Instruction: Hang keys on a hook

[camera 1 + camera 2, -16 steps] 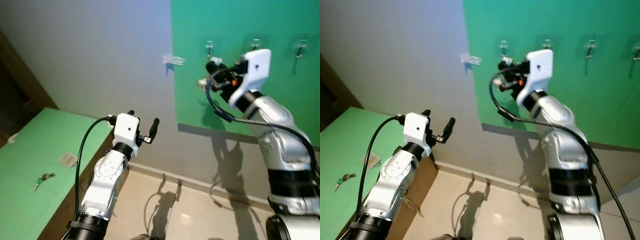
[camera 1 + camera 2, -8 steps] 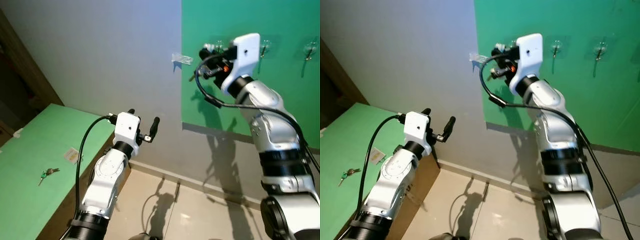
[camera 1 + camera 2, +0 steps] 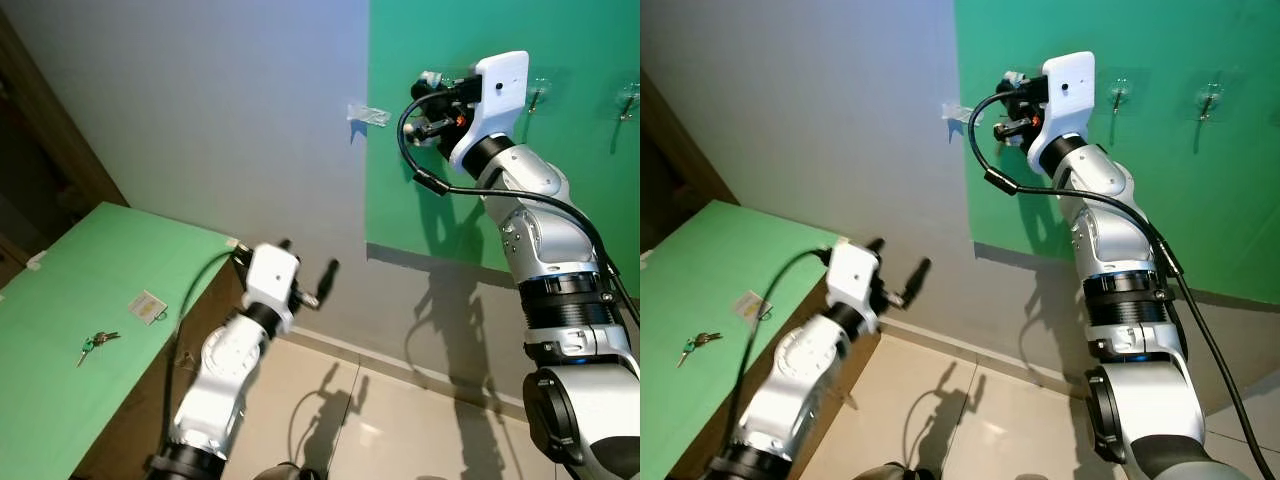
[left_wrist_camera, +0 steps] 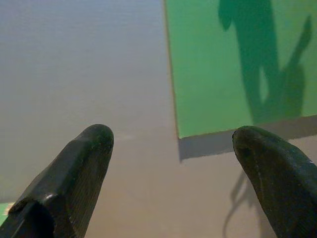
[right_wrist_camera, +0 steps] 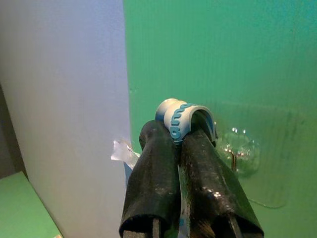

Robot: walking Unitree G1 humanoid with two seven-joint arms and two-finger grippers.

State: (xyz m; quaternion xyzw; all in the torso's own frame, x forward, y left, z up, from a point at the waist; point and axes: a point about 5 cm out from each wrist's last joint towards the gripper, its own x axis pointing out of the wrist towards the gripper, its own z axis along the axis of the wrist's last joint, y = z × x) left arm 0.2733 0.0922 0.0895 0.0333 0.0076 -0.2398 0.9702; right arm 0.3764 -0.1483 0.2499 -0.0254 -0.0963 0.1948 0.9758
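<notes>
In the head views you have the right gripper (image 3: 1012, 103) raised at about 1 o'clock, up against the green wall panel (image 3: 590, 190) just inside its left vertical edge; clear hooks (image 3: 1120, 92) run along the panel to the right of it at the same height, and a small clear tab (image 3: 366, 113) sticks out of the grey wall (image 3: 200, 110) just beside that edge; the left gripper (image 3: 308, 284) hangs lower at 7 o'clock, fingers spread and nothing between them, with bare grey wall ahead and tiled floor (image 3: 400, 430) below; the green table (image 3: 70, 330) lies at 8 o'clock, its near corner just beside the left arm, and a second bunch of keys (image 3: 95, 342) and a small tag (image 3: 147, 307) lie on it, well apart from both grippers.

From the left wrist, you see the two parted fingertips (image 4: 84, 163) framing the panel's lower corner and open wall.

From the right wrist, the fingers (image 5: 156, 173) are pinched together on a blue-and-white key tag (image 5: 181, 119); a clear hook (image 5: 237, 156) sits on the panel just beside the tips; you cannot tell whether they touch.
</notes>
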